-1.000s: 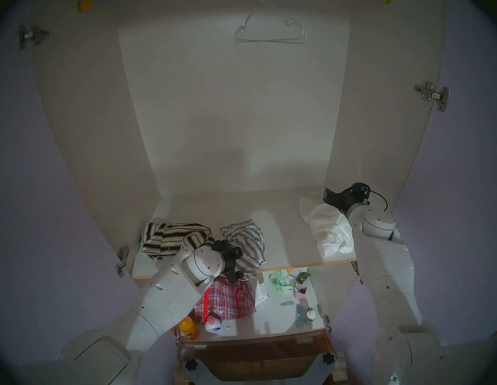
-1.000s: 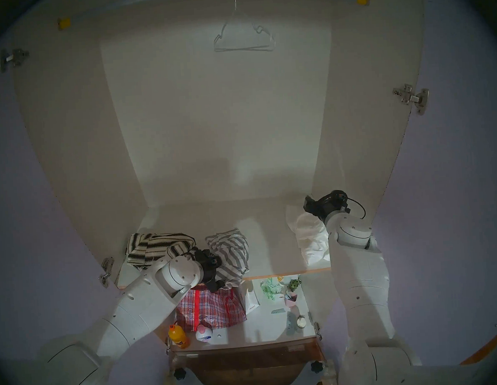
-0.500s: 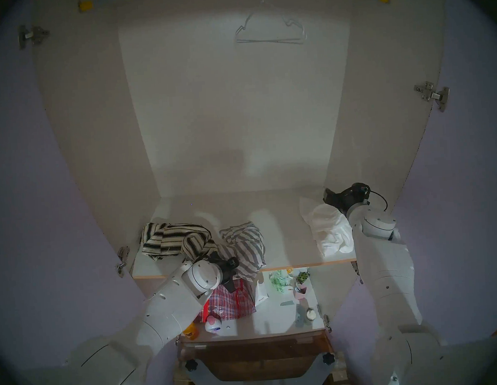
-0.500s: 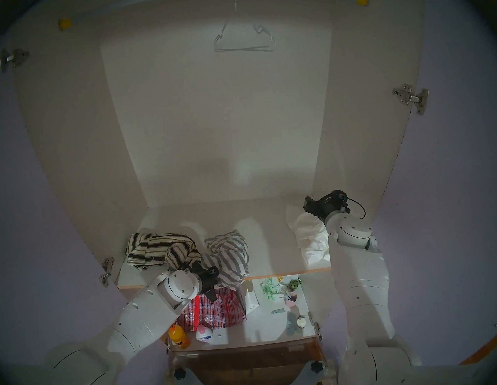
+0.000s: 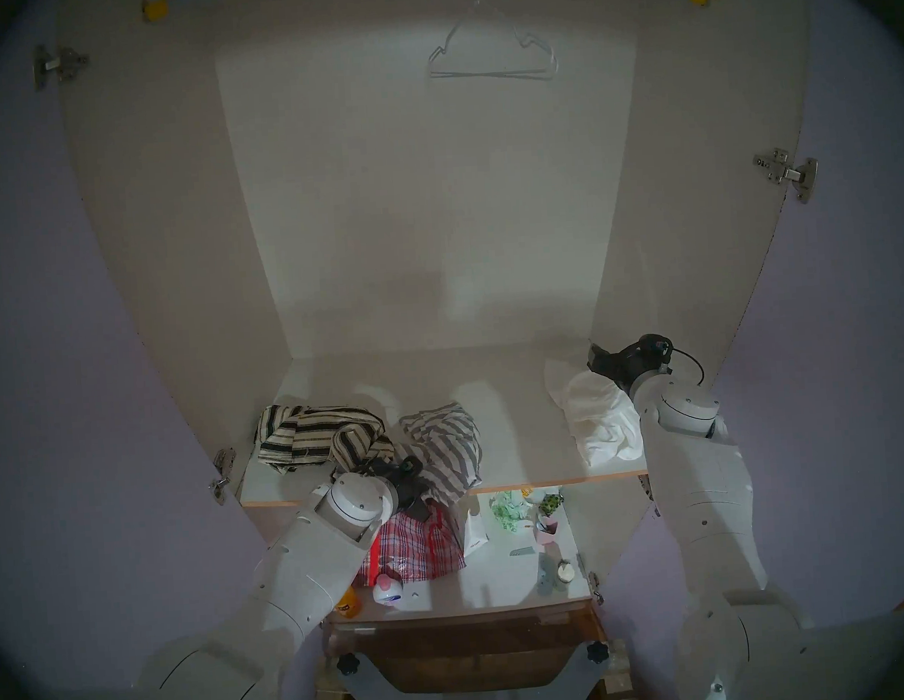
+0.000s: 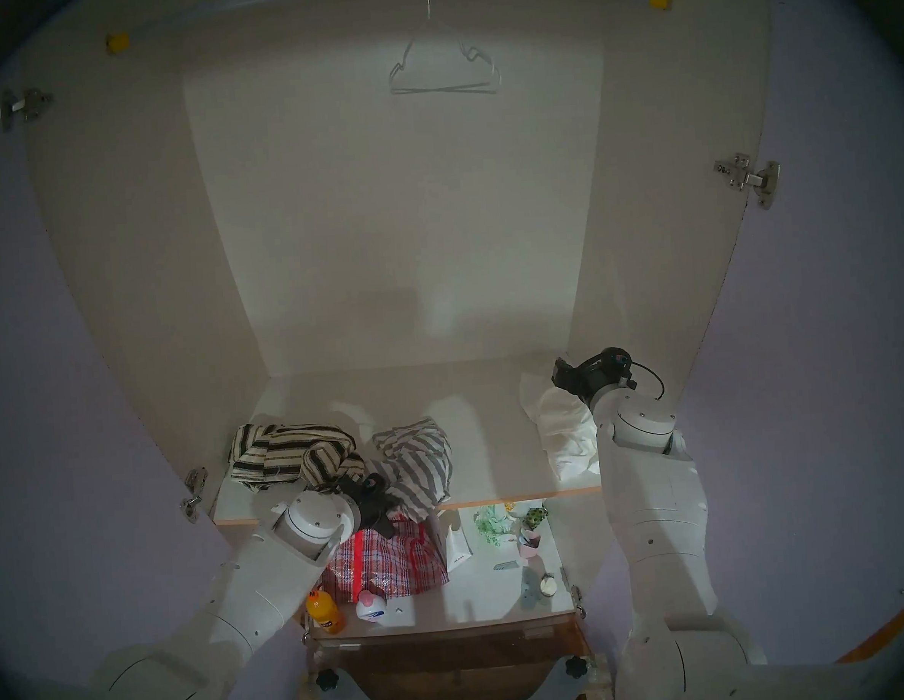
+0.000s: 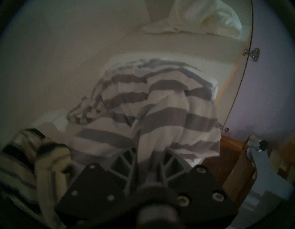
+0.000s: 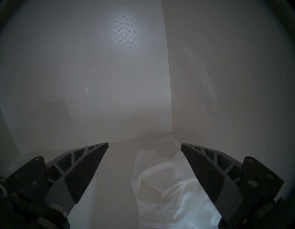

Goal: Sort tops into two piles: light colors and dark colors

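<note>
On the wardrobe shelf, listed from its left end to its right:

Black-striped top: cream cloth, crumpled, at the shelf's left end, touching the next garment.

Grey-striped top: white cloth, bunched near the shelf's middle, its front fold hanging over the shelf edge.

Left gripper: at the shelf's front edge, fingers drawn narrow and pinching a fold of the grey-striped top.

White top: plain, heaped at the shelf's right end, well apart from the striped pair.

Right gripper: above the far part of the white top, near the shelf's right back corner, fingers spread wide, holding nothing.

Red checked bag: on the lower surface, below the shelf's front edge.
</note>
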